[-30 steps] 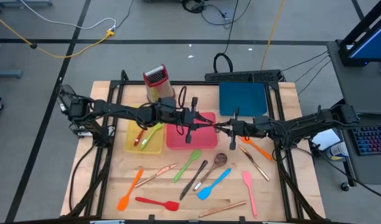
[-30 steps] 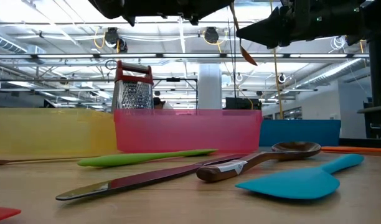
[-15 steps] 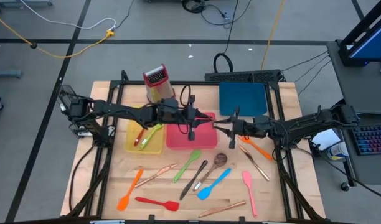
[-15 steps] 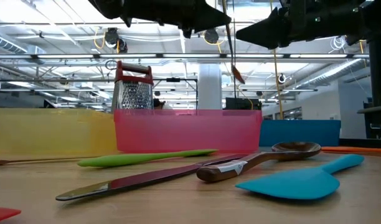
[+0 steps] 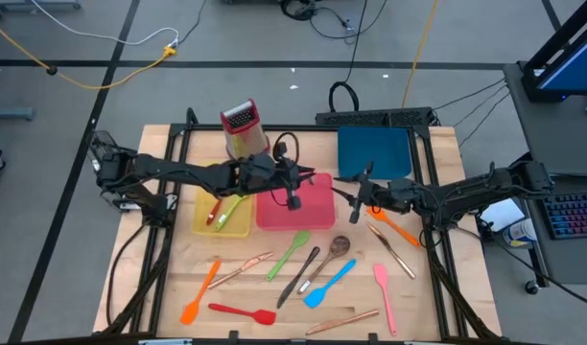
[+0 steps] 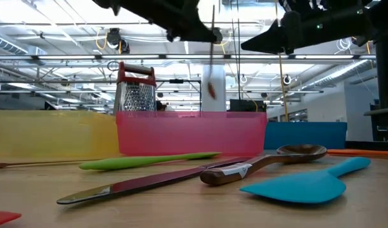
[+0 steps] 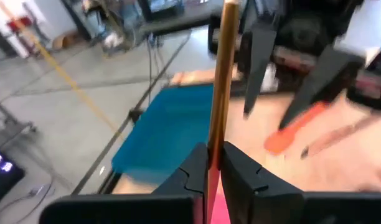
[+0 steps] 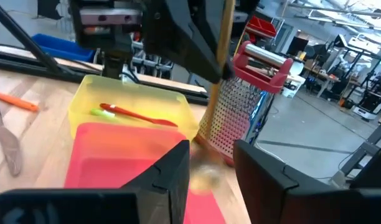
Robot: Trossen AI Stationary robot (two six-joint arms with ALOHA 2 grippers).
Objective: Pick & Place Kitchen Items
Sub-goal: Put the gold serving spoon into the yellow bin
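Table front: blue spatula (image 6: 308, 182), dark knife (image 6: 143, 183), green spatula (image 6: 149, 161) lie loose, not yet sorted.
Left gripper (image 7: 214, 163): fingers pinch slim copper-coloured utensil (image 7: 223, 74), hanging over pink rectangular tray (image 5: 293, 209), moving left toward the yellow tray.
Right gripper (image 8: 210, 163): fingers spread, empty, just beside the tray.
Yellow tray (image 8: 137, 106): holds green and red utensils.

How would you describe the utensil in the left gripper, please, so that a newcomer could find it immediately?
Start at the pink tray in the middle of the table, between the yellow tray and the blue tray. Above it, the left gripper is shut on a copper-coloured utensil. It alone hangs in the air, upright, while the other utensils lie flat on the table or in the yellow tray.
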